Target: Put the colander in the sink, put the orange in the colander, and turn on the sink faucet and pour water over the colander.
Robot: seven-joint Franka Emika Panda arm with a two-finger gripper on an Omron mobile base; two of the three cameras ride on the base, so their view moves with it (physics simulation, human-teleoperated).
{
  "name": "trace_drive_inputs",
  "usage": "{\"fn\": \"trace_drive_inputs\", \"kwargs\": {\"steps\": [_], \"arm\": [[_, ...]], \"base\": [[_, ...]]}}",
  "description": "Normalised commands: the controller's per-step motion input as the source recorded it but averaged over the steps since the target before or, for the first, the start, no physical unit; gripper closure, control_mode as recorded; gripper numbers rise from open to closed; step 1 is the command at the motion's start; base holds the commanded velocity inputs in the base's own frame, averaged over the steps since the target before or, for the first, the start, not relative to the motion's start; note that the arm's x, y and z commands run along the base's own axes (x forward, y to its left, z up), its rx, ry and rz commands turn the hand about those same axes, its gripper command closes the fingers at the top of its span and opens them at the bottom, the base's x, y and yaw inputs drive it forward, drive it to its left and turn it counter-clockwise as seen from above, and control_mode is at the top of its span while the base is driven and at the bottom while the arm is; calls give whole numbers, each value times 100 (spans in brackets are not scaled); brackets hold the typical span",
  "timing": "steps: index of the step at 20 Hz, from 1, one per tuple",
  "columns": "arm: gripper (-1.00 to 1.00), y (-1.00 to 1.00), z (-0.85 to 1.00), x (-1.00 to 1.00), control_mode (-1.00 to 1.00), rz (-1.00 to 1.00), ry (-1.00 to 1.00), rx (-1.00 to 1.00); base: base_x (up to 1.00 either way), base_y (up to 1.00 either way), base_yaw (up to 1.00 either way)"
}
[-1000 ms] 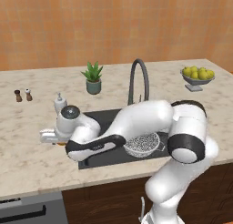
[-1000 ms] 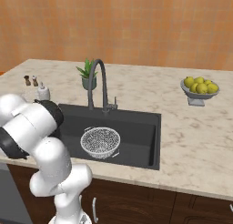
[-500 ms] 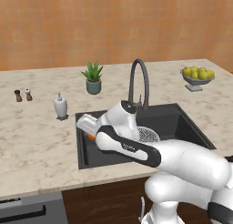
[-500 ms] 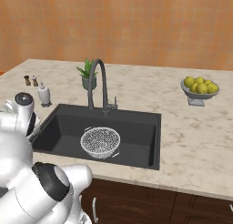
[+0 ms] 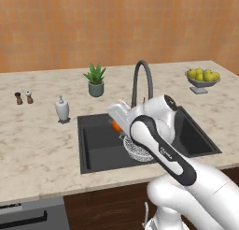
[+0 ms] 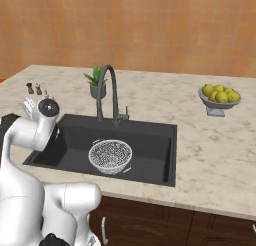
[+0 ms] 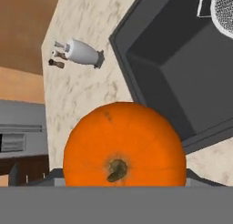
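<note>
The orange sits between my gripper's jaws and bulks large in the hand view. In the left base view my gripper hangs over the sink, and a sliver of the orange shows at its tip. The gripper is shut on it. The speckled mesh colander rests on the sink floor, just right of the held orange. My arm hides part of the colander. Behind the basin rises the dark gooseneck faucet, its spout arching over the sink. No water shows.
A white soap dispenser stands left of the sink, with two small shakers farther left. A potted plant sits behind the basin. A grey footed bowl of yellow-green fruit is at the far right of the counter.
My arm has swung from the counter left of the sink to above the basin, carrying the orange toward the colander. The colander has stayed in place.
</note>
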Motion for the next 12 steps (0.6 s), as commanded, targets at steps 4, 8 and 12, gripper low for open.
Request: {"fn": "trace_drive_inputs", "kwargs": {"steps": [4,8,12], "arm": [[100,-92,63,0,-100,-6,18,8],[100,-100,46,0,-100,-8,21,12],[100,-100,51,0,-100,-5,13,14]], "base": [[0,0,0],[0,0,0],[0,0,0]]}}
